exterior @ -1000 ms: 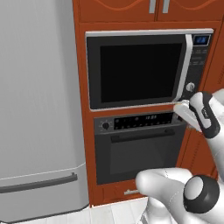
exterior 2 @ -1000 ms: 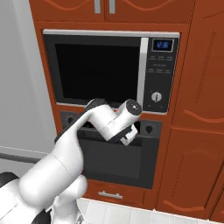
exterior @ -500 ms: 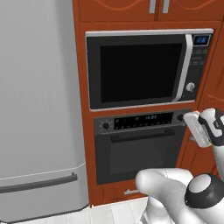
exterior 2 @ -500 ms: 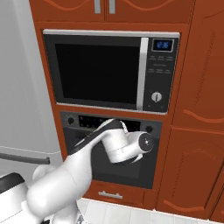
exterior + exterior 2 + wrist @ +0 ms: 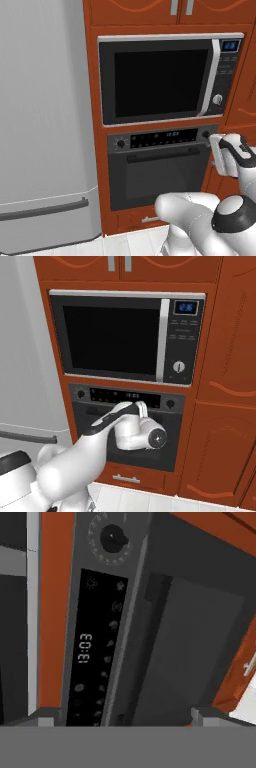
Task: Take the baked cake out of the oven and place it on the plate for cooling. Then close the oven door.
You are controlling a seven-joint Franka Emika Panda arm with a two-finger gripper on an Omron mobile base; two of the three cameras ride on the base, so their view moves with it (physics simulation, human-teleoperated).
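Left to right: fridge (image 5: 45,140) flanks the cabinet column, so you have no swing room that side. Oven (image 5: 162,167) sits under the microwave (image 5: 167,77); oven door (image 5: 160,177) is shut, bar handle (image 5: 165,156) just below the control strip (image 5: 95,657). The cake isn't visible, presumably behind the dark glass. Gripper (image 5: 122,714) is rolled sideways, fingers spread wide and empty, hovering close in front of the strip near the right-hand knob (image 5: 112,537). My read: you're lining the open fingers up to straddle the handle. Door drops down and out, so keep the elbow clear of its arc. The wood panel (image 5: 225,406) at right leaves the wrist free.
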